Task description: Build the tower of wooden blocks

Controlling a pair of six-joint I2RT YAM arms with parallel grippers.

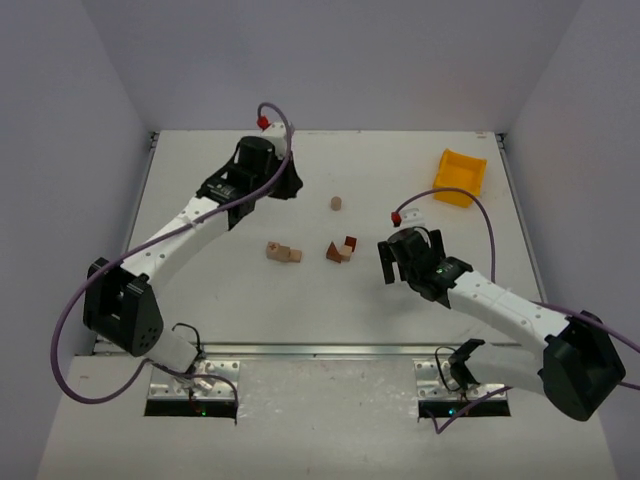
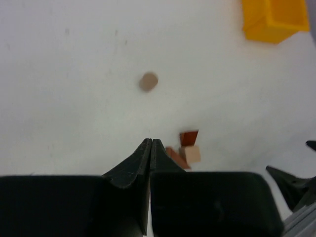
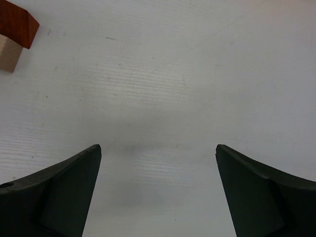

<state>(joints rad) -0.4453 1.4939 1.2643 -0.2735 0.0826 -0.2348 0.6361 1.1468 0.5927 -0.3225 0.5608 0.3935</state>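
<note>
Sitting mid-table, the small tan and reddish-brown wooden blocks lie in two loose clusters. I see my right gripper released just beside them. My left gripper is clenched on nothing, farther back.

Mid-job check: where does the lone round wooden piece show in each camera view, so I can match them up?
Top external: round wooden piece just above centre, alone, beyond the two block clusters.
Left wrist: round wooden piece upper middle, ahead of the shut left gripper.
Right wrist: not in view.
Shared landmark: the reddish-brown block beside a pale cube, in all three views.
</note>
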